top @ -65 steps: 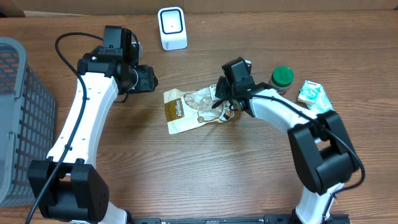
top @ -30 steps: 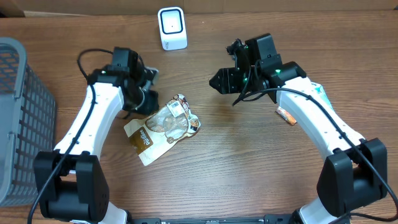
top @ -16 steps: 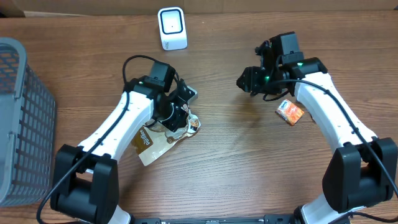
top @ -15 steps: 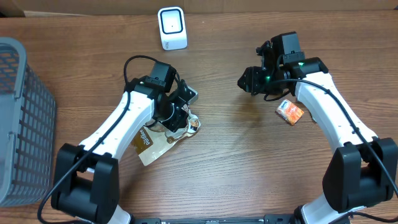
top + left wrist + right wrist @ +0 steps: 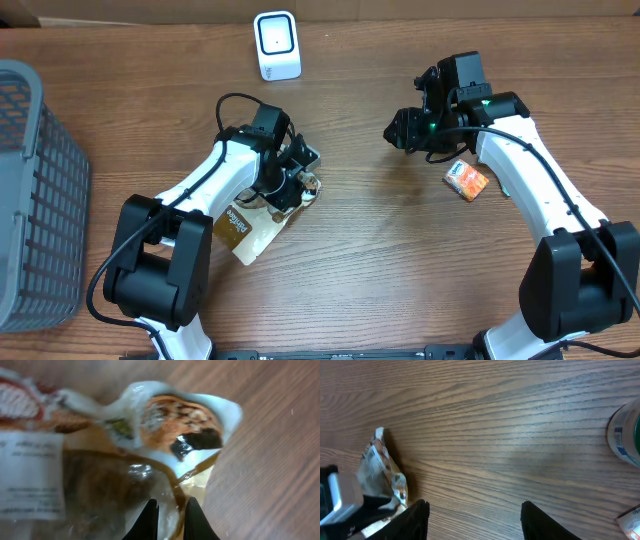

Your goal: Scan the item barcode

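My left gripper (image 5: 172,519) is pinched tight on the top edge of the snack pouch (image 5: 243,226). The pouch lies tilted left of centre, well apart from the white scanner (image 5: 277,45), with open tabletop (image 5: 350,260) between them. My right gripper (image 5: 397,131) hangs with its jaws apart, holding nothing, near the orange packet (image 5: 467,181). A grey basket (image 5: 40,200) walls the far left edge.

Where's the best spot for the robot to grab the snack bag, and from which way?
The snack bag lies flat on the table, so only a thin edge fits between two fingers. It is probably best to pinch its see-through end, coming down from above. The left gripper is shut there now.
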You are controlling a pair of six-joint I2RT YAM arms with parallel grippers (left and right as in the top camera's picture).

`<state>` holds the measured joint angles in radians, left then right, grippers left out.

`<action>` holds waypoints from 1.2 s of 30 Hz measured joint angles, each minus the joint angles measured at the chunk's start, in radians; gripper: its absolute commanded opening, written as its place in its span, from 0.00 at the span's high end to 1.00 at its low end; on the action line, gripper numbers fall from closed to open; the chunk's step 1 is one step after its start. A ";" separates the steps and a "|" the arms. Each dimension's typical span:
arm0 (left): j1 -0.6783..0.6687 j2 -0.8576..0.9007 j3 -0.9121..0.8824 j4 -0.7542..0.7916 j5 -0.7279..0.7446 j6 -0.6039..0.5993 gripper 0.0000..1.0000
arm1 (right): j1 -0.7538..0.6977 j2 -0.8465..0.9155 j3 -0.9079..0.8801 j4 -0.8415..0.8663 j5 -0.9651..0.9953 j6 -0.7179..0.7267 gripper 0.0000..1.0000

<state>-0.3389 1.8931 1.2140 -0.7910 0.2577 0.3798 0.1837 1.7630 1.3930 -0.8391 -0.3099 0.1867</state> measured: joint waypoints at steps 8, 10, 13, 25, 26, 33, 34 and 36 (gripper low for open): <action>0.000 0.000 -0.001 0.146 -0.025 -0.257 0.95 | 0.000 0.000 0.000 -0.014 0.000 0.002 0.46; 0.000 0.000 -0.001 0.162 -0.058 -0.332 0.94 | 0.000 0.000 0.000 -0.018 0.000 0.006 0.46; 0.000 0.000 -0.001 0.183 -0.122 -0.440 0.94 | 0.000 0.000 -0.001 -0.018 0.000 0.015 0.46; 0.092 0.012 0.105 0.056 -0.191 -0.593 0.79 | 0.000 0.002 -0.021 -0.021 -0.006 0.023 0.37; 0.099 0.014 0.158 0.003 -0.192 -0.591 0.76 | 0.000 0.002 -0.022 -0.020 -0.012 0.023 0.36; 0.146 0.015 0.488 -0.327 -0.214 -0.583 0.66 | 0.004 0.005 -0.024 0.003 -0.071 0.024 0.37; 0.158 0.012 0.504 -0.351 -0.218 -0.583 0.72 | 0.006 0.006 -0.024 0.009 -0.076 0.023 0.37; 0.200 0.011 0.511 -0.398 -0.231 -0.587 0.88 | 0.020 0.009 -0.024 0.022 -0.083 0.024 0.36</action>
<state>-0.1394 1.9041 1.7248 -1.1889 0.0269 -0.2077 0.2035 1.7721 1.3685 -0.8173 -0.3927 0.2104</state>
